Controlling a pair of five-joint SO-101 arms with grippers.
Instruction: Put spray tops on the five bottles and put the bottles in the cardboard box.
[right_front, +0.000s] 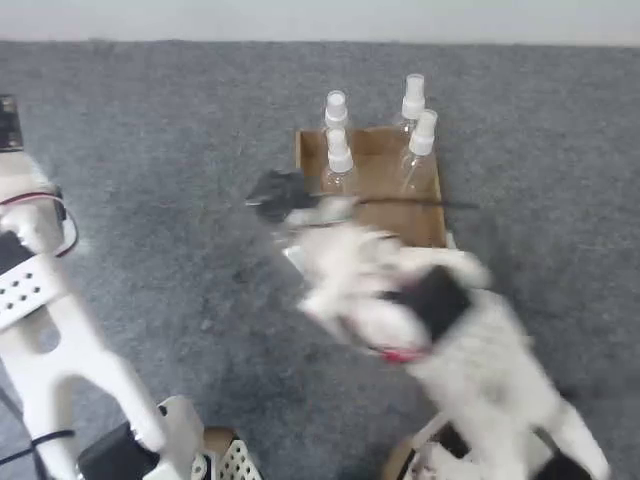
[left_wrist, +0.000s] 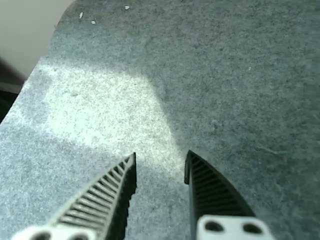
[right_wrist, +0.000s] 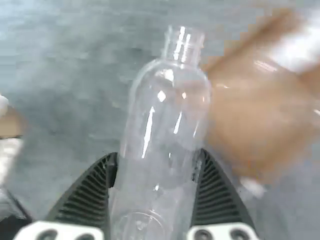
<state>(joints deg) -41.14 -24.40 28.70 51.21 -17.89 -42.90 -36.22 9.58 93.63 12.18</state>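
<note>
Though broad and grey, carries little on the worktop (right_front: 160, 150) besides the cardboard box (right_front: 430, 225) toward the far side. Groups four capped bottles (right_front: 340, 165) upright at that box, front pair inside, back pair in it or just behind, hard to tell. Clamps the fifth bottle (right_wrist: 165, 125), uncapped, between the jaws of the right gripper (right_wrist: 156, 157), near the box. Leaves the left gripper (left_wrist: 161, 155) part open and empty above bare worktop. Looks like the capping step for the last bottle: calls for holding it steady, getting its neck capped, then boxing it. Runs lengthwise along the gripper, base back between the jaws, open neck pointing out ahead.
</note>
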